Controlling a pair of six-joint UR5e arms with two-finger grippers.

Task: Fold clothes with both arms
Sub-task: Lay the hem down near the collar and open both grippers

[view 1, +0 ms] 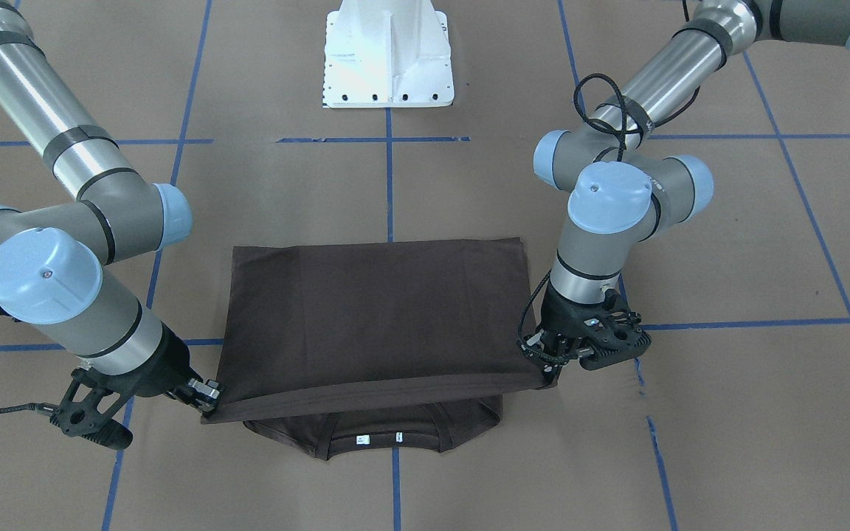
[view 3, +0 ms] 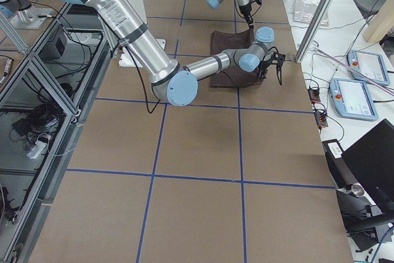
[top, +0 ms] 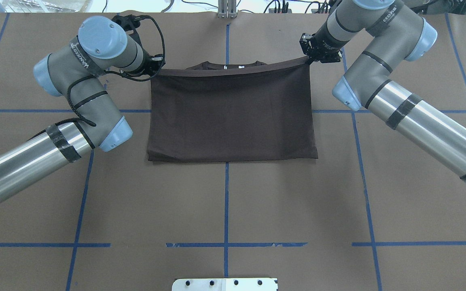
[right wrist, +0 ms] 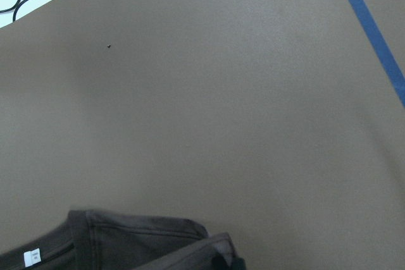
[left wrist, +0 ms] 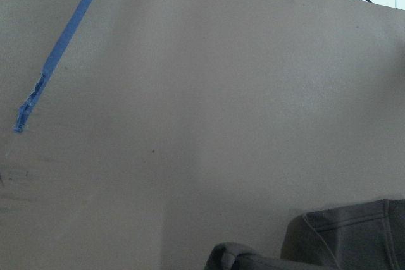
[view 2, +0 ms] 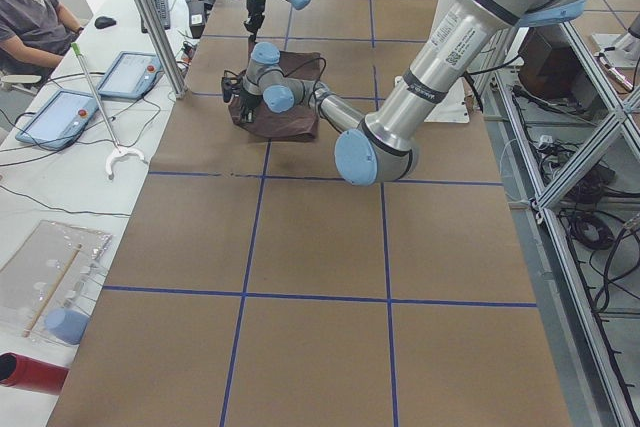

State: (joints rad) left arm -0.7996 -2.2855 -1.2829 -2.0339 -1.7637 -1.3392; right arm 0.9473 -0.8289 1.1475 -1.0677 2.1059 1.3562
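T-shirt (view 1: 377,310) lies on the far half of the table (view 1: 727,413), doubled over: fold line toward the robot, upper layer's hem stretched across the collar (view 1: 395,436) end. Left gripper (view 1: 549,366) has jaws clamped on one hem corner, right gripper (view 1: 207,394) on the other. The hem runs taut between them and appears slightly off the lower layer. Risks: uneven release drops one corner early, giving a skewed edge; excess tension or fwd travel drags the lower layer and shifts the fold line; slack lets the hem centre sag and crease; overshoot covers the collar unevenly. Edges: fold line straight, side edges approx. aligned, collar and neck label (view 1: 363,439) protrude past the hem. Room: bare table on both sides of the garment and toward the pedestal base (view 1: 388,59); the far table edge is near the collar, so less margin that way.
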